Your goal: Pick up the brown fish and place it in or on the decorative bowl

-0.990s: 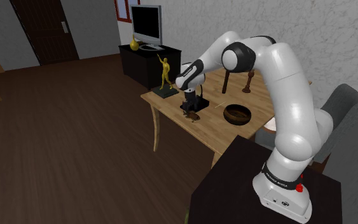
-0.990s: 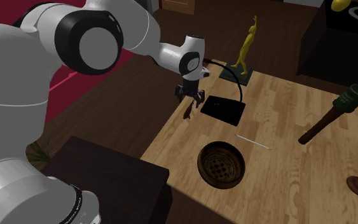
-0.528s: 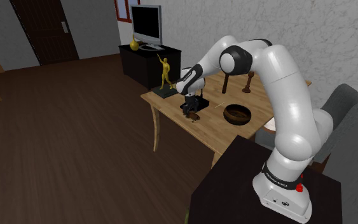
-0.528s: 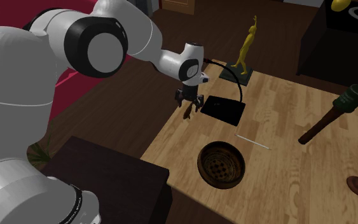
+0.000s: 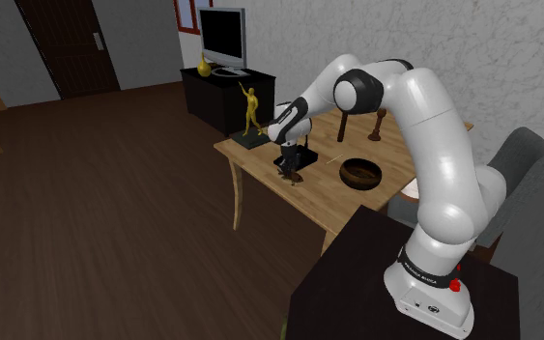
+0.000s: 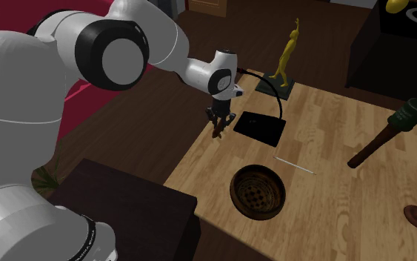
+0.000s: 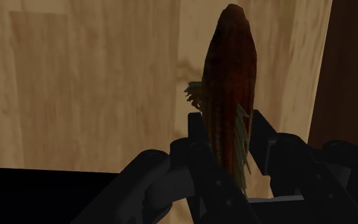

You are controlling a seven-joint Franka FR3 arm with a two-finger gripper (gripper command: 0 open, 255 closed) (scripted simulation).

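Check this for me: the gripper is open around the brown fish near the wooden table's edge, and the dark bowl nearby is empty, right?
Not quite. The gripper is shut on the brown fish, not open: the wrist view shows both black fingers pressed against its sides. The rest holds: the fish is near the edge of the wooden table, and the dark bowl nearby is empty.

No word, number or brand can be read anywhere. One trace of writing is a short line of light lettering (image 5: pixel 422 275) on the lowest white link of the arm (image 5: pixel 434 193), at about 4 o'clock in the shoulder view, just above the base; it is too small to make out. At about 5 o'clock from it sits a small red mark (image 5: pixel 455 286) on the same base, with no legible sign on it.
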